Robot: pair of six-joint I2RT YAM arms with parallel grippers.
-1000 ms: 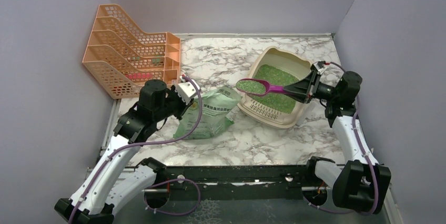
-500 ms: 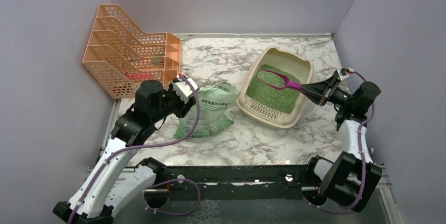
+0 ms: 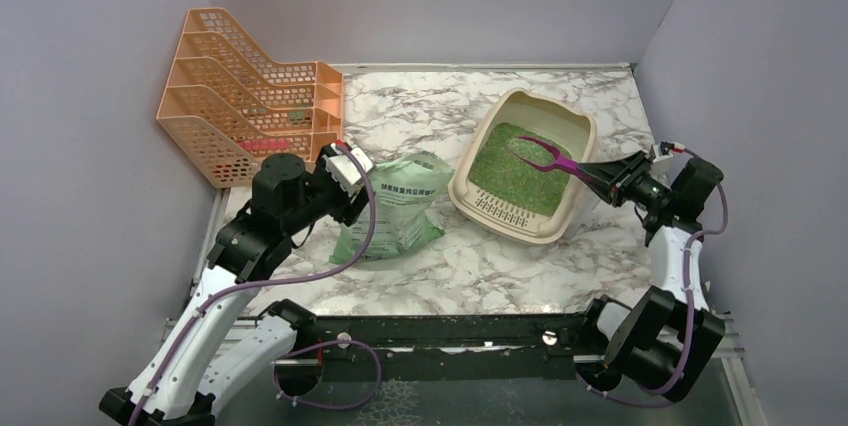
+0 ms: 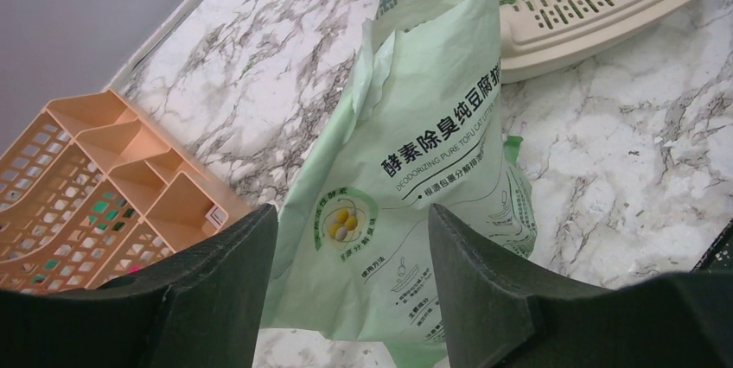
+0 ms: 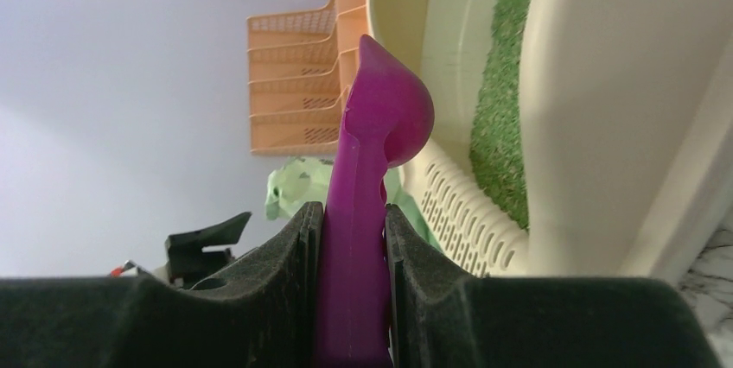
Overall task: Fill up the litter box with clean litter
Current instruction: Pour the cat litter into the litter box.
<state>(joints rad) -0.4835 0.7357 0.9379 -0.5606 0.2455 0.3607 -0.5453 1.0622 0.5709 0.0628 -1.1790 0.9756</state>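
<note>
The beige litter box [image 3: 545, 101] sits right of centre on the marble table, with a layer of green clean litter [image 3: 510, 171] inside. A magenta scoop [image 3: 545, 156] hangs over it, turned on edge. My right gripper [image 3: 612, 174] is shut on the scoop's handle [image 5: 353, 238] at the box's right rim. The translucent green litter bag [image 3: 395, 211] lies slumped left of the box. My left gripper [image 3: 350, 171] hovers open above it; in the left wrist view the bag [image 4: 415, 152] lies below the spread fingers [image 4: 233, 256], which do not touch it.
An orange mesh file rack [image 3: 250, 96] stands at the back left, close behind my left arm. Grey walls enclose the table on the left, back and right. The box's slotted lip [image 4: 605, 5] faces the bag.
My left gripper has opened and let go of the bag, which has slumped lower. My right arm drew back to the right and rolled the scoop on edge; its granules are now in the box.
</note>
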